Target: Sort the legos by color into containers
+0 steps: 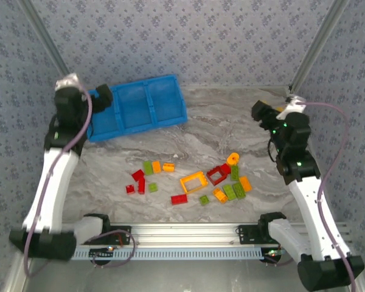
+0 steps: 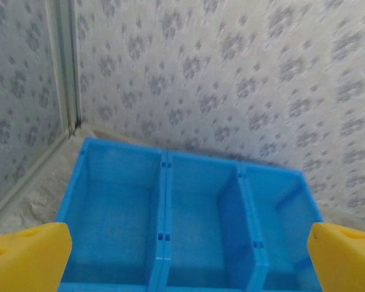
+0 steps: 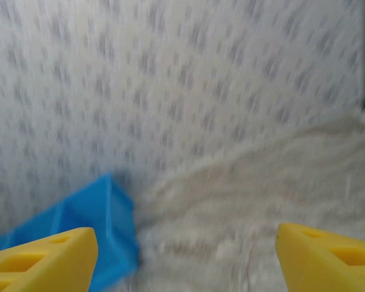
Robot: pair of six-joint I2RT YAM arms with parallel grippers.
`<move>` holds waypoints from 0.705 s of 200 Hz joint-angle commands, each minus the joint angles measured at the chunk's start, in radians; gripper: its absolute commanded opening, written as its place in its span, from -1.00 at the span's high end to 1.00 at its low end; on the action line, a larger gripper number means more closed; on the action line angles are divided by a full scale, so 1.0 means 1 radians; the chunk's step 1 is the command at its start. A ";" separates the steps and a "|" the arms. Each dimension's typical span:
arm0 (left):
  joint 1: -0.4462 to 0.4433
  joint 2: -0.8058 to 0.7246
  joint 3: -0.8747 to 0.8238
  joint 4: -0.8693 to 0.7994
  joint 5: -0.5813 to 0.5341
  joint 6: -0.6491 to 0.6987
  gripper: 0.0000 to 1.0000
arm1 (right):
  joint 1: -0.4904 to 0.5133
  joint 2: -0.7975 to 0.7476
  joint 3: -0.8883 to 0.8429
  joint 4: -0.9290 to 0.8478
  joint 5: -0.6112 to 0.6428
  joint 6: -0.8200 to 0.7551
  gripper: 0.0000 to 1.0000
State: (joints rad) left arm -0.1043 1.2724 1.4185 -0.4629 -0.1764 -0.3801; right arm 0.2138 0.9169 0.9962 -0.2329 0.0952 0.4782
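1. Where the far left of the table (image 1: 231, 128) is viewed from above, one blue tray (image 1: 137, 108) is found, divided into three oblong compartments (image 2: 198, 213) side by side. Bare blue floors are shown in all three.
2. The tray is set askew, its right end farther away than its left, and its far rim is close to the patterned wall (image 1: 201, 36).
3. The legos (image 1: 179, 199) are scattered near the middle of the table, just beyond the metal rail (image 1: 182, 231) at the near edge and well apart from the tray.
4. Bare tabletop is left between tray and legos, and across the far right.
5. The left gripper (image 1: 103, 97) is held at the tray's left end. Its fingers (image 2: 27, 255) are spread wide, and nothing is gripped.
6. The right gripper (image 1: 260, 112) is held over the far right of the table, away from the legos. Its fingers (image 3: 39, 261) are apart, with nothing between them.
7. About six red, six green and six orange or yellow legos are counted. Among them are a red frame (image 1: 217, 175), an orange frame (image 1: 193, 181) and a round orange piece (image 1: 233, 159). An exact count of the right-hand cluster cannot be made.
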 commanded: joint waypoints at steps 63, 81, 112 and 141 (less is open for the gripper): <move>0.027 0.690 0.450 -0.470 0.073 0.042 -0.95 | 0.530 0.230 0.070 -0.307 0.023 0.017 -1.00; 0.038 0.765 0.481 -0.470 0.089 0.053 -0.81 | 0.561 0.240 0.063 -0.313 0.025 0.031 -0.98; 0.040 0.855 0.526 -0.475 0.114 0.099 -0.05 | 0.584 0.225 0.037 -0.317 0.035 0.055 -0.88; 0.034 0.859 0.516 -0.455 0.137 0.139 0.60 | 0.584 0.210 0.026 -0.328 0.049 0.054 -0.85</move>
State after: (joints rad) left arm -0.0647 2.1254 1.9095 -0.8906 -0.0669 -0.2935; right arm 0.7910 1.1542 1.0256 -0.5232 0.1093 0.5110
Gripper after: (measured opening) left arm 0.297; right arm 0.929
